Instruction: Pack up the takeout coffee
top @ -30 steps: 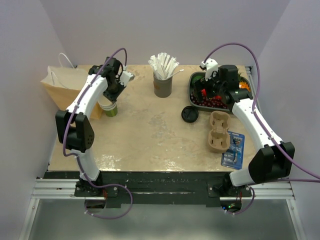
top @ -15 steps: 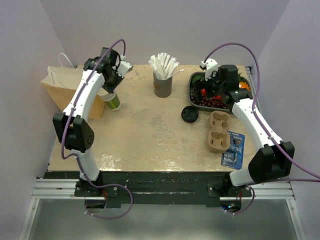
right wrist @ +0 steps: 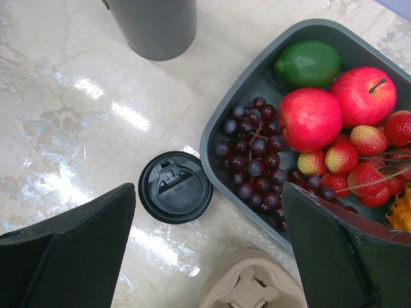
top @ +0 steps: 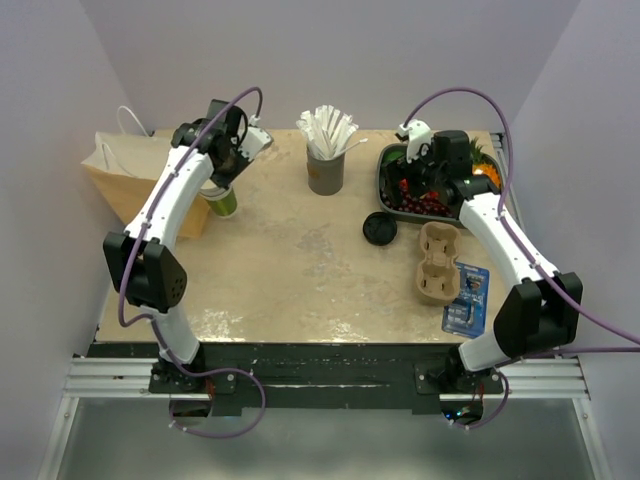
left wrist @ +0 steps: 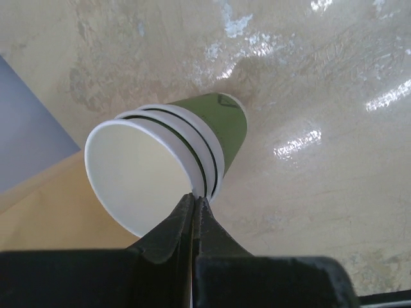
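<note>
A stack of three nested green paper cups [left wrist: 231, 122], white inside and without a lid, hangs tilted from my left gripper [left wrist: 193, 200], which is shut on the stack's rim. In the top view the cups [top: 224, 203] sit at the back left beside the paper bag, under my left gripper [top: 232, 168]. The round black lid [right wrist: 175, 187] lies flat on the table by the fruit tray, also in the top view [top: 380, 228]. My right gripper [right wrist: 209, 218] is open and empty, hovering above the lid and the tray's edge [top: 425, 180].
A brown paper bag [top: 130, 175] stands at the back left. A grey cup of white straws [top: 326, 165] stands at the back centre. A grey tray [right wrist: 218, 128] holds fruit. A cardboard cup carrier [top: 437, 262] and a blue packet [top: 467, 300] lie at the right.
My left gripper has swung back, and the cup stack has shifted slightly toward the back with it. The right arm has barely moved.
</note>
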